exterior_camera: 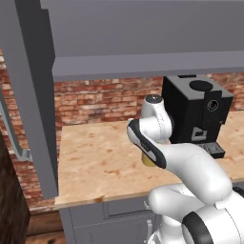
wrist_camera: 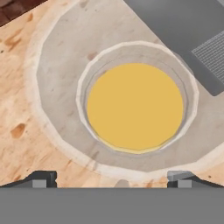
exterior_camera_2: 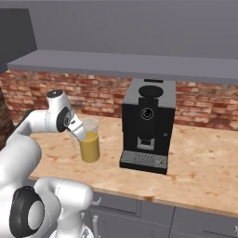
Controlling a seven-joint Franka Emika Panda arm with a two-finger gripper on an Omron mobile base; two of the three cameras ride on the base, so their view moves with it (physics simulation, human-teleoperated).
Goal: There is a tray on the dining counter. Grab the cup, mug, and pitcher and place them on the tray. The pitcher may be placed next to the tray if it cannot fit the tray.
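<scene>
- The pitcher [exterior_camera_2: 89, 139], clear glass and part full of orange-yellow liquid, stands upright on the wood-topped counter [exterior_camera_2: 195, 158] against the brick wall, left of the coffee machine [exterior_camera_2: 148, 124]; this is not the dining counter.
- The claw [wrist_camera: 112, 179] is tilted, down at the pitcher's left side, looking down its mouth, fingertips [wrist_camera: 40, 178] spread wide about the handle outside the rim and gripping nothing.
- The step in hand looks like the reach for the pitcher, the first of the three vessels by my reckoning; nothing is lifted yet.
- The next move calls for a firm close on the handle and a level lift, since the liquid could slop if it tilts.
- The coffee machine, just to the right of the pitcher, leaves little room on that side; its drip tray [exterior_camera_2: 143, 161] juts forward.
- The grey shelf [exterior_camera_2: 130, 65] overhead limits how high the lift can go before drawing back.
- Farther off, the brick wall [exterior_camera_2: 200, 104] closes the back.
</scene>
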